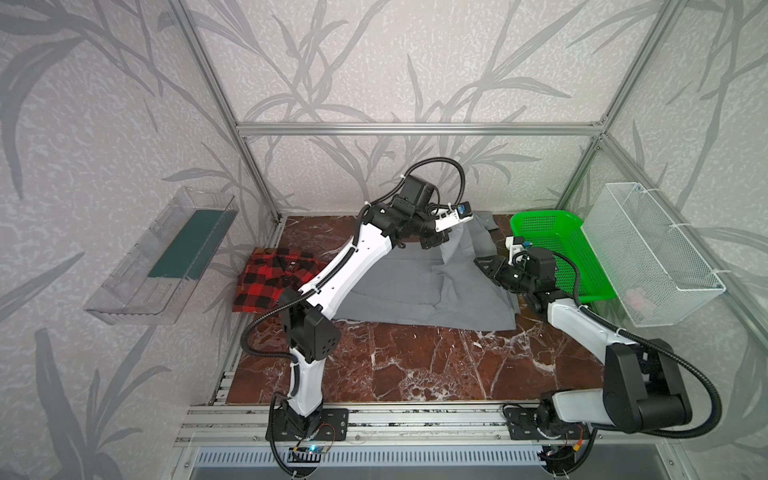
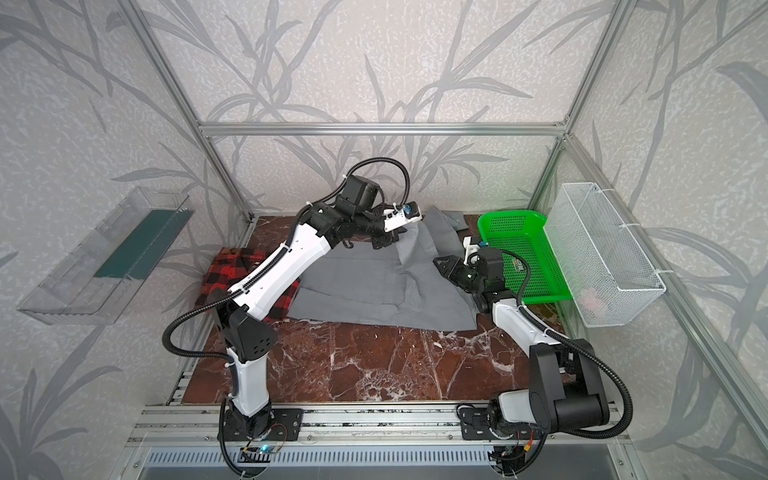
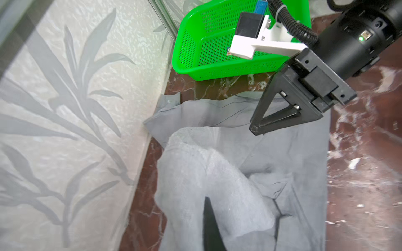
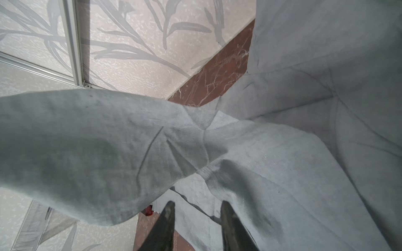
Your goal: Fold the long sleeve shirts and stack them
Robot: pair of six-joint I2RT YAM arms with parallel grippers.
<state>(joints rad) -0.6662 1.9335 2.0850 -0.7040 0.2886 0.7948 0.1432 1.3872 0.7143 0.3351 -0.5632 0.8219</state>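
**A:** What does the left gripper (image 1: pixel 436 243) have?

**B:** It is clamped tight on a pinch of the gray shirt (image 1: pixel 399 291) and holds that far right part up in a peak. The rest of the shirt lies spread over the far middle of the table (image 1: pixel 415 365).

**A:** And the right gripper (image 4: pixel 196 208)?

**B:** It hangs well above the table just right of the raised fold. Its jaws are partway apart, and I see nothing pinched between them, only cloth beyond.

**A:** So how should this fold go?

**B:** I'd say the right one should take the loose edge near the peak before anything travels. Then both should carry the flap leftward together at the same height, so the cloth lands flat. The lift should stay low, or the spread part will likely drag and wrinkle.

**A:** Anything in the way?

**B:** The green basket (image 1: pixel 582 266) sits just right of the shirt, close to the right arm.

**A:** Count it all for me.

**B:**
- Two shirts: the gray one and the plaid shirt (image 1: pixel 266 278), which lies at the far left just beside it and looks folded already.
- Two grippers.
- One green basket.
- One white wire basket (image 1: pixel 656 257) on the right wall.
- One clear bin (image 1: pixel 166 257) on the left wall.
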